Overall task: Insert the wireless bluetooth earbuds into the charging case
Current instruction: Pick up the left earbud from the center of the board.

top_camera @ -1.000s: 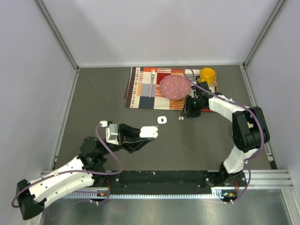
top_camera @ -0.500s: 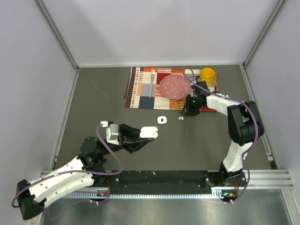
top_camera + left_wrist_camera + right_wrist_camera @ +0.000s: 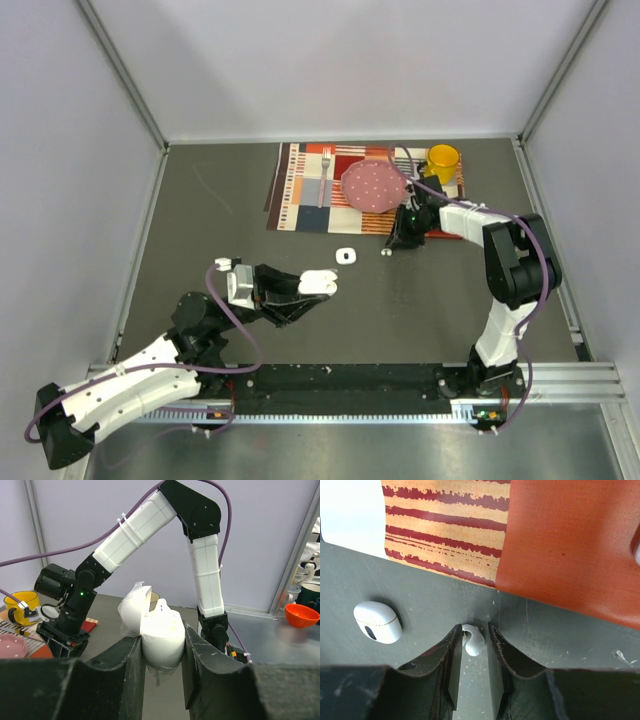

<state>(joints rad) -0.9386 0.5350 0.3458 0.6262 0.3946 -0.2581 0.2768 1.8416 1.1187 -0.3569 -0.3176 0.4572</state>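
- The left gripper (image 3: 163, 639) is clamped narrowly on the charging case (image 3: 157, 622). One finger presses each side of the white shell, and the lid stands hinged open above the fingertips.
- The right gripper (image 3: 473, 628) is lowered to the table (image 3: 425, 595) with its jaws set narrow.
- One earbud (image 3: 473, 642) lies on the table between the right gripper's fingertips. The gap on either side is slight, and it cannot be told whether the earbud is pinched.
- Just ahead of the right gripper's fingertips runs the edge of the striped placemat (image 3: 445, 525).
- A second case (image 3: 377, 622), closed, sits on the table to the left of the right gripper, apart from its fingers.
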